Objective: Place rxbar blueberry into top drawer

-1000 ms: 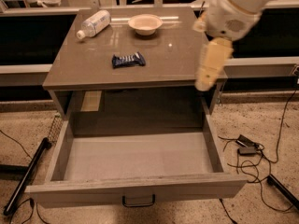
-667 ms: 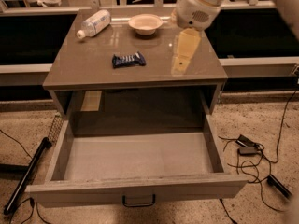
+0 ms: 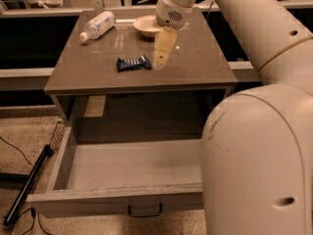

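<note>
The rxbar blueberry (image 3: 133, 62), a dark navy-blue wrapped bar, lies flat on the grey-brown cabinet top (image 3: 98, 67), near its middle. My gripper (image 3: 161, 61) hangs down from the white arm just right of the bar, its pale fingers well above the cabinet top and nothing in them. The top drawer (image 3: 73, 199) is pulled out below, its pale grey floor bare, with a small dark handle (image 3: 145, 210) on its front. The arm's large white body hides the drawer's right part.
A clear plastic bottle (image 3: 97, 25) lies on its side at the back left of the cabinet top. A white bowl (image 3: 147, 25) stands at the back, behind the gripper. A black pole (image 3: 27, 184) and cables lie on the carpet left of the drawer.
The arm has swung left across the cabinet top, from its right edge to right beside the bar. The arm's body now fills the right side of the view.
</note>
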Controlling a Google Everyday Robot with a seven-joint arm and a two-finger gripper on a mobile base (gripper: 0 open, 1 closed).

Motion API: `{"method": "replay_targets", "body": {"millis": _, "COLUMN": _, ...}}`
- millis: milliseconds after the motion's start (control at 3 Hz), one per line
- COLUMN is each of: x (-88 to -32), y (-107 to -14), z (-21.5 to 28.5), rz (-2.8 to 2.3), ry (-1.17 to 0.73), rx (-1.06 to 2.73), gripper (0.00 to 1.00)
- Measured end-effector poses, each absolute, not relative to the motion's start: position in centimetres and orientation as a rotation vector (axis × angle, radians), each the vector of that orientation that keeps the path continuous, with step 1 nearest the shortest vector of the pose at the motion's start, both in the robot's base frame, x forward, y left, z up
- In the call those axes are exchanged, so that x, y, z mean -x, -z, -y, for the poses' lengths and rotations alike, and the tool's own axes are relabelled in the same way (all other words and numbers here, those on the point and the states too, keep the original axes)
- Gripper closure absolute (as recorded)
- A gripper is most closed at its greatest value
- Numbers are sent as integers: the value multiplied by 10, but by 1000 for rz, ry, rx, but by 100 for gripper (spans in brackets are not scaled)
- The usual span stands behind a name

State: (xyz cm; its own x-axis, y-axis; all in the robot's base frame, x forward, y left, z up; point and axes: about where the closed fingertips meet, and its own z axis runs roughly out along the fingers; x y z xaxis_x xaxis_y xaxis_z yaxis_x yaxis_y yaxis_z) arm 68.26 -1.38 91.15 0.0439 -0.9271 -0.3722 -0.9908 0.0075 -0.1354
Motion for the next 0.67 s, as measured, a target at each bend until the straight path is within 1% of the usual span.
{"method": "replay_targets", "body": {"millis": 333, "x": -700, "y": -884, "z": -14, "rz": -1934, "ry": -333, "rx": 1948, "gripper": 0}}
{"method": "replay_targets", "body": {"millis": 667, "x": -715, "y": -855, "z": -47, "rz": -1941, "ry": -429, "rx": 1913, "gripper": 2}}
